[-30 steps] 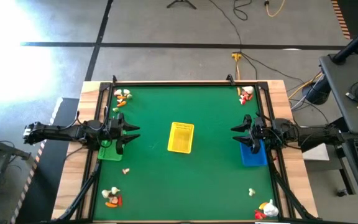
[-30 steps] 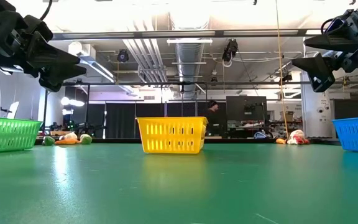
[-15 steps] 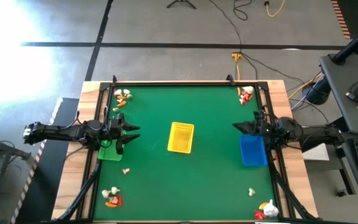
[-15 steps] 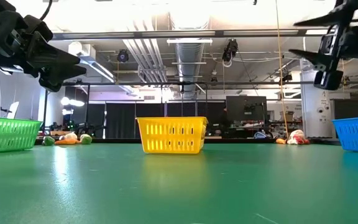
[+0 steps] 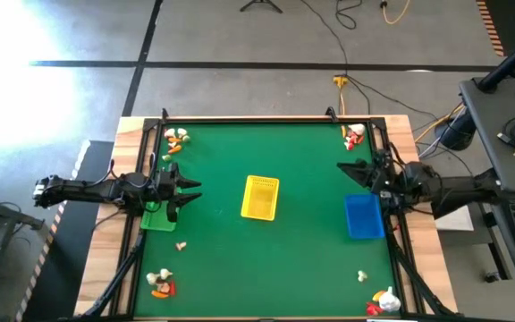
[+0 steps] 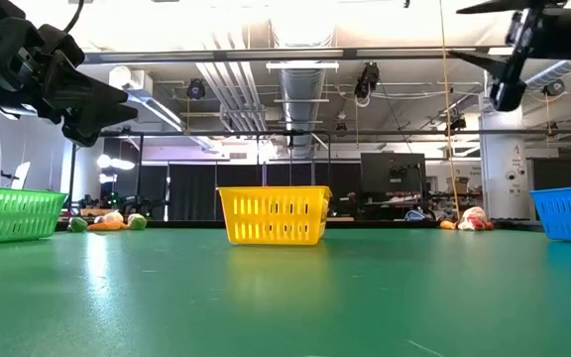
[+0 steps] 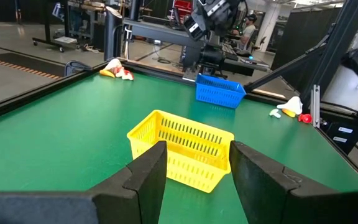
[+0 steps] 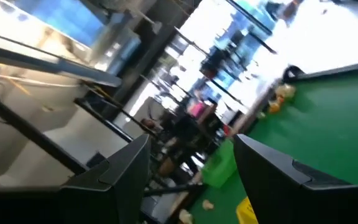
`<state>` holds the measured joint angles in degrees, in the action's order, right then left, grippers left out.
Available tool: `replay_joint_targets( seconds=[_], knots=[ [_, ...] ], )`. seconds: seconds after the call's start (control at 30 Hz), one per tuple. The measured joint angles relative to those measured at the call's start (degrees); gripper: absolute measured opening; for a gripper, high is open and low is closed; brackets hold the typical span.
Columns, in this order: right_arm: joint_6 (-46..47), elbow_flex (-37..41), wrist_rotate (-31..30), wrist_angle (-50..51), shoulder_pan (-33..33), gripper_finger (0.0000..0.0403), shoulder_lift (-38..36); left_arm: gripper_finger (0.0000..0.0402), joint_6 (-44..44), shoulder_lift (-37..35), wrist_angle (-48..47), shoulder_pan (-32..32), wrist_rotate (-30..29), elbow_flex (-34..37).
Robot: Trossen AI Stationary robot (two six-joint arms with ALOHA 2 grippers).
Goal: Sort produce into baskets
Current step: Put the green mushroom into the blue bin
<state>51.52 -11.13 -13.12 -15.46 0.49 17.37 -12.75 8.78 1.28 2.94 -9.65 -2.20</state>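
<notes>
Produce (image 5: 176, 139) lies in clusters at the table's four corners. Right gripper (image 5: 354, 172), fingers spread and empty, hovers beyond the blue basket (image 5: 363, 216); left gripper (image 5: 189, 189), likewise spread, waits above the green basket (image 5: 157, 218).

green, yellow, blue baskets (image 5: 259, 198)

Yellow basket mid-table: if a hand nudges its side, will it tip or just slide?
The yellow basket looks thin, perforated and empty, so probably light. It sits low and wide on the flat green mat, so it would likely slide rather than tip, perhaps flexing a little.
</notes>
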Motion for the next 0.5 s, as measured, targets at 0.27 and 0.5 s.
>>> replay_joint_targets(
  seconds=[0.27, 0.5],
  knots=[
    [12.8, -9.3, 12.7, 0.9, 4.6, 0.0224, 19.3, 0.0158, 0.0, 0.0, 0.0, 0.0, 0.0, 0.0],
    [16.2, -22.1, 21.2, 15.2, 16.5, 0.0224, 29.1, 0.0158, 0.0, 0.1, 0.0, 0.0, 0.0, 0.0]
  ],
)
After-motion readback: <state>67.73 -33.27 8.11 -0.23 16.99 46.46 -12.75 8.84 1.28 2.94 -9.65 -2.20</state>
